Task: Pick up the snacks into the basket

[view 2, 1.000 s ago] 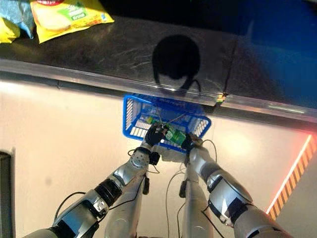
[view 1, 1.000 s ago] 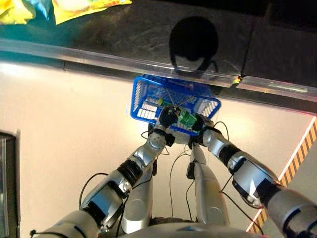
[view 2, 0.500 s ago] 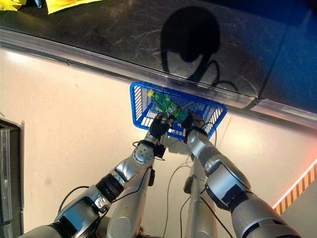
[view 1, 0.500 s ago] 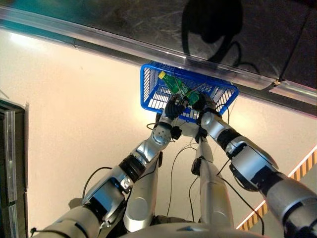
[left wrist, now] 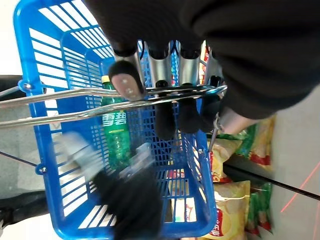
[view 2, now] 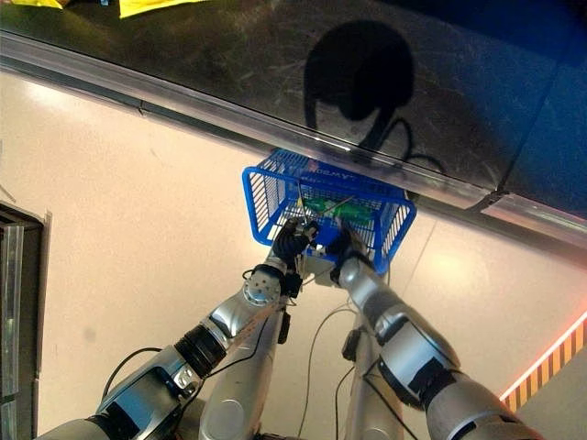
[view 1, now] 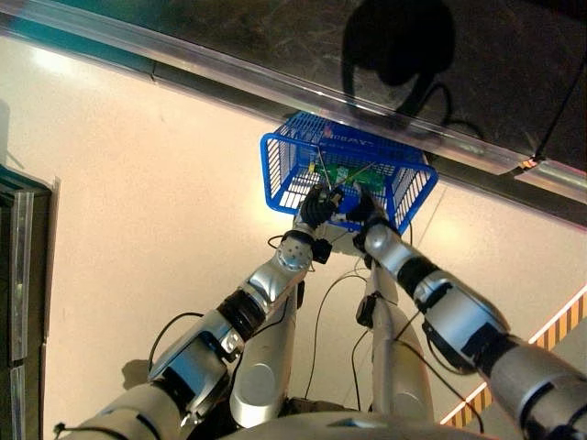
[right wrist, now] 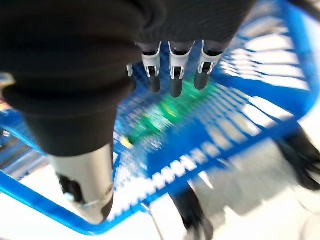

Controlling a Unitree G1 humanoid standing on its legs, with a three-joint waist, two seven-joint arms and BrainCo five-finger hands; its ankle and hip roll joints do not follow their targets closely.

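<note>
Green bottle [left wrist: 114, 131] since dropped into blue basket [view 1: 275, 167]; my left hand [left wrist: 165, 97] grips its wire handle [left wrist: 60, 100], right hand [right wrist: 172, 75] relaxed open; yellow snack bags [view 2: 151, 5] remain.
</note>
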